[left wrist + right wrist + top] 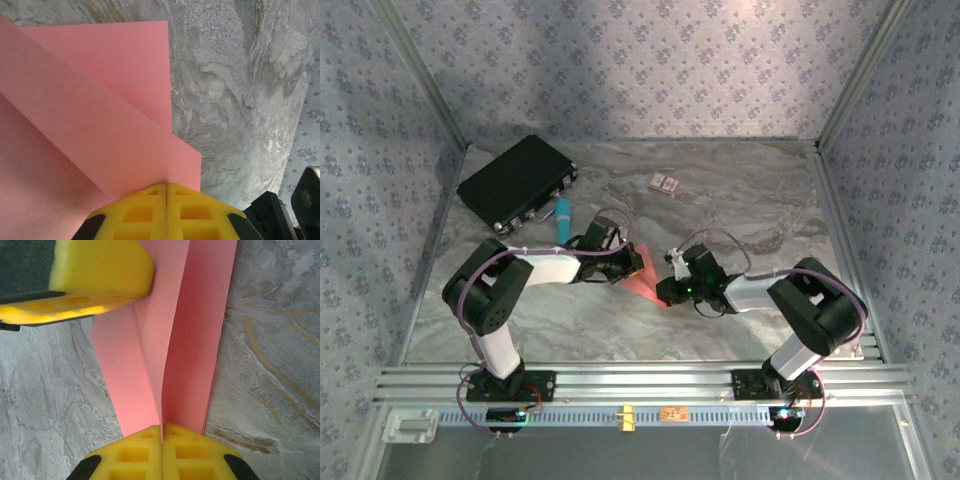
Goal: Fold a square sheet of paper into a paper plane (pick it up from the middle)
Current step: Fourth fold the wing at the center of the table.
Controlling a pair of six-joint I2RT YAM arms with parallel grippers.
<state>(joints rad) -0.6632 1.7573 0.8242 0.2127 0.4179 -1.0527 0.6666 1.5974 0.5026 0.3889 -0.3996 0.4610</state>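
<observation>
In the top view, mid-frame, the left gripper (634, 266) and right gripper (666, 290) meet over a thin, partly folded salmon-pink paper sheet (646, 276) on the grey marbled table (740, 200). In the left wrist view, at lower centre, the yellow jaws pinch together on layered paper. In the right wrist view, at bottom centre, the jaws clamp a raised crease, seemingly off the table. Folding looks midway. Next, that crease needs careful flattening.
</observation>
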